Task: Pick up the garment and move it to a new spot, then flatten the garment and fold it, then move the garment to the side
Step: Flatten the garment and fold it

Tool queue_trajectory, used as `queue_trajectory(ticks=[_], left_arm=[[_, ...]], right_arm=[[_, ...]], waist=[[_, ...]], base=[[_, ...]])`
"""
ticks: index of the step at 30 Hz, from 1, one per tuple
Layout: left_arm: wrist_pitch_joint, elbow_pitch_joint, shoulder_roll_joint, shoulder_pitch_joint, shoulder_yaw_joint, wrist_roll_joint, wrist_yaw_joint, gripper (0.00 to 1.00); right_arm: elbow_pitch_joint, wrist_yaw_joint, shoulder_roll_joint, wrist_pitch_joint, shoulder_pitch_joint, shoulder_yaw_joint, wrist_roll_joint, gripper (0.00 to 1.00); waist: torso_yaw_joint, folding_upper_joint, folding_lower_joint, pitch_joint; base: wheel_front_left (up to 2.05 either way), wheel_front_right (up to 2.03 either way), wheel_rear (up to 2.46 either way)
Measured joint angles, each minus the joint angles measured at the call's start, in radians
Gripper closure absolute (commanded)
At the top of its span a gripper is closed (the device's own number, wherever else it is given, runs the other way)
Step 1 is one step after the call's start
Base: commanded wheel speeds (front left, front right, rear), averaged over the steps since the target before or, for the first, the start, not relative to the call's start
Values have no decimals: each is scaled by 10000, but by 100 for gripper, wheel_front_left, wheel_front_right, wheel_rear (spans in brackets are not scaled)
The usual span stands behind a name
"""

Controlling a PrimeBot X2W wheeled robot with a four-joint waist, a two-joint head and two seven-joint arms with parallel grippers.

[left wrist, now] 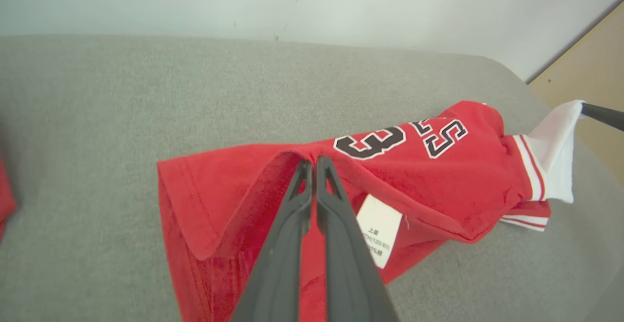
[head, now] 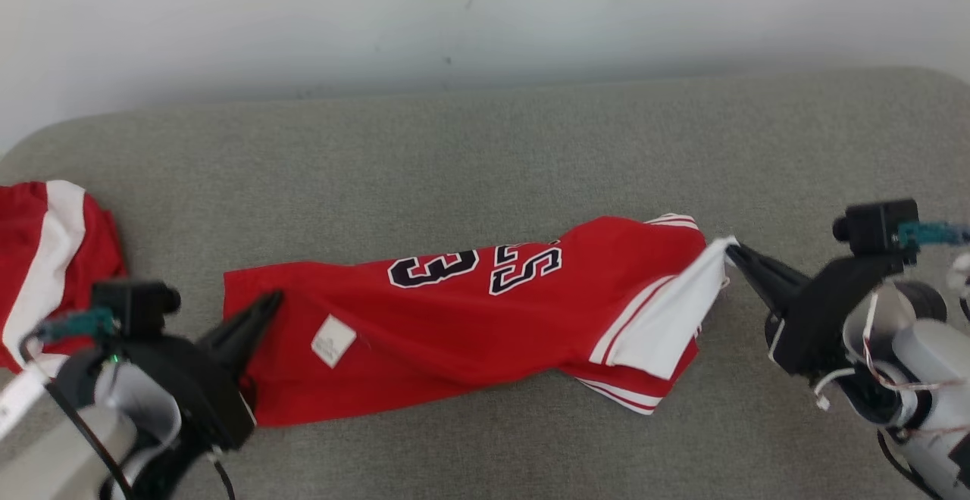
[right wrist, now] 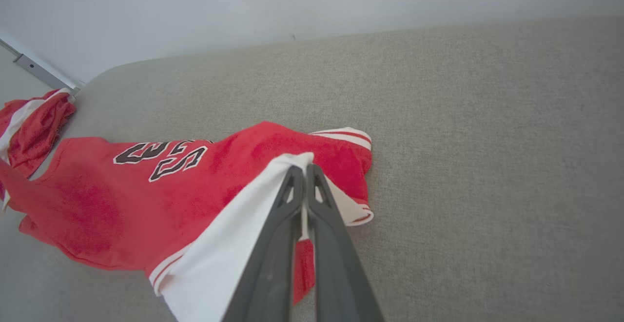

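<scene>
Along the near half of the grey padded surface [head: 485, 151]: red garment [head: 470, 326], a jersey, pulled out lengthwise, mostly lying on the pad. Black-and-white numerals [head: 432, 267] face up on its far side, near the middle. White label [head: 333, 339] shows nearer the hem end.

Hem end of the garment: left end effector [head: 269, 303] closed on a raised fold of red cloth. In the left wrist view, the fingers [left wrist: 312, 161] are pressed together with fabric pinched at the tips and the hem curling beside them.

Opposite end of the garment: right end effector [head: 733, 248] closed on the corner of a white panel [head: 674, 318] edged with red-and-white stripes. The panel is lifted and drawn taut away from the red body. Possibly a sleeve or a side insert; can't tell from these angles. Right wrist view confirms white cloth caught between the fingertips [right wrist: 303, 168].

Beyond the garment's hem end, well apart: a second red-and-white garment [head: 45, 257], bunched.

Past the garment's far side: pale wall [head: 485, 15].
</scene>
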Motion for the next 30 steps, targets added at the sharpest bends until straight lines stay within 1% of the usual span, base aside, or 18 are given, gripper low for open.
queue_trajectory(ticks=[3, 5, 8, 10, 13, 14, 16, 19, 21, 22, 23, 26, 28, 30], left_arm=[[445, 10, 123, -1127, 460, -276, -491, 100], [794, 309, 117, -2030, 886, -734, -782, 100], [1377, 1009, 15, -3414, 1296, -1101, -1055, 100], [1801, 1569, -117, -4487, 1419, -1129, -1147, 100], [2222, 2314, -428, -6369, 1643, -815, -1147, 100], [2247, 2504, -591, -7010, 1825, -798, -1149, 100], [2242, 2669, -934, -8355, 2125, -635, -1164, 100], [1965, 2619, -1409, -9998, 2612, -583, -1321, 100], [1664, 2560, -1384, -10593, 2834, -466, -1453, 100], [1444, 2633, -1340, -10678, 2897, -405, -1498, 100], [1331, 2727, -1260, -10673, 2880, -334, -1570, 100], [736, 2961, -1076, -10053, 2828, -150, -1662, 100], [370, 3110, -1011, -9186, 2790, -190, -1664, 100], [36, 3129, -968, -8036, 2727, -412, -1705, 100]], right_arm=[[247, 84, 430, 437, -1064, -48, 128, 100], [589, 82, 807, 740, -1981, -107, 171, 100], [1193, 65, 1373, 1202, -3386, -182, 176, 100], [1758, -58, 1756, 1461, -4505, -290, 184, 100], [2744, -447, 2155, 1486, -6617, -752, -33, 100], [3026, -556, 2211, 1453, -7425, -882, -251, 100], [3292, -723, 2270, 1053, -8957, -1267, -685, 100], [3225, -773, 2362, 311, -10569, -1810, -970, 100], [3152, -763, 2500, -113, -11185, -1864, -1151, 100], [3208, -721, 2623, -297, -11305, -1843, -1183, 100], [3267, -575, 2719, -460, -11313, -1741, -1220, 100], [3528, 4, 2894, -957, -10901, -1538, -1315, 100], [3499, 401, 2947, -1290, -10082, -1469, -1198, 100], [3373, 769, 2974, -1540, -8891, -1342, -1030, 100]], waist=[[-125, 0, 0, 279], [-221, 0, 1, 502], [-371, 1, 1, 869], [-461, 1, 2, 1135], [-566, 2, 3, 1555], [-590, 2, 3, 1697], [-616, 1, 3, 1990], [-592, 1, 1, 2430], [-533, 1, 2, 2718], [-494, 0, 1, 2848], [-446, 0, 0, 2968], [-238, 3, 5, 3176], [-106, 2, 3, 3194], [-28, 1, 1, 3091]], base=[[0, 0, 0], [0, 0, 0], [0, 0, 0], [0, 0, 0], [0, 0, 0], [0, 0, 0], [0, 0, 0], [0, 0, 0], [0, 0, 0], [0, 0, 0], [0, 0, 0], [0, 0, 0], [0, 0, 0], [0, 0, 0]])
